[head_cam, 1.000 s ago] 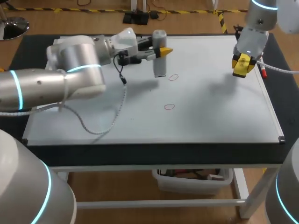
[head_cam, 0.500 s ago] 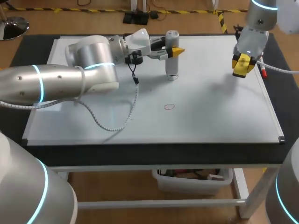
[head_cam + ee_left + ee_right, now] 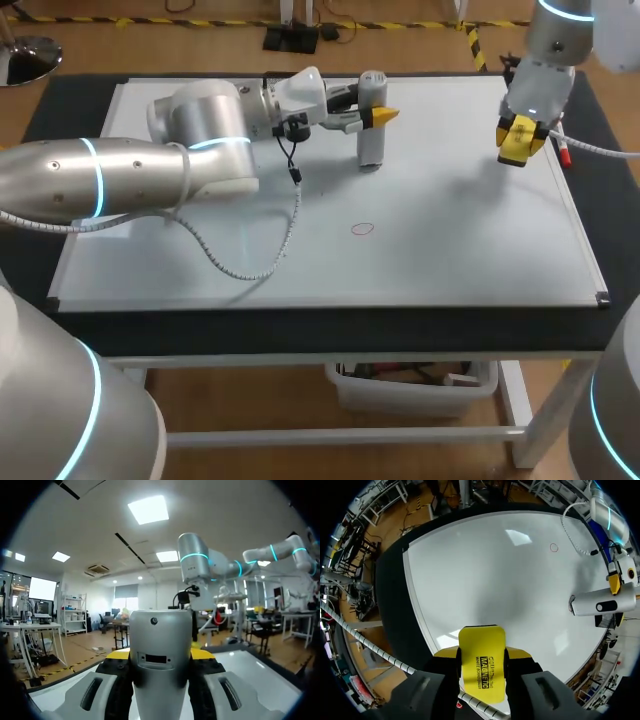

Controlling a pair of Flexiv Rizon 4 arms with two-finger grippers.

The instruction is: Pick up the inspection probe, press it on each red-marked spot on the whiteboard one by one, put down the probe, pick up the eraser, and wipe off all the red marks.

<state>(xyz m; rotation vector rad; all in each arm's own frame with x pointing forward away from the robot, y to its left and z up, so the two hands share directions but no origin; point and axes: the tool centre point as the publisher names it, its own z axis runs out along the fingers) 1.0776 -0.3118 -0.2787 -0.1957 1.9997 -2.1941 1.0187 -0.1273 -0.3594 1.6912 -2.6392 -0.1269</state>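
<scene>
The silver inspection probe [image 3: 371,120] stands upright with my left gripper [image 3: 377,116] shut on it. Its lower end rests on the whiteboard [image 3: 450,250], over the far red mark, which is hidden beneath it. A second red ring [image 3: 362,228] shows near the board's middle. In the left wrist view the probe [image 3: 161,655] fills the gap between the yellow-tipped fingers [image 3: 204,653]. My right gripper [image 3: 520,141] hangs above the board's far right, shut on the yellow eraser [image 3: 481,664]. The right wrist view also shows the probe [image 3: 600,604] and the red ring [image 3: 553,547].
A red marker pen [image 3: 565,152] lies by the board's right edge, just past my right gripper. The left arm's white cable [image 3: 262,262] loops over the board's left half. A black table border [image 3: 70,90] surrounds the board.
My left arm has carried the probe to the right and set its tip down on the far red mark. The right arm has kept still with the eraser.
</scene>
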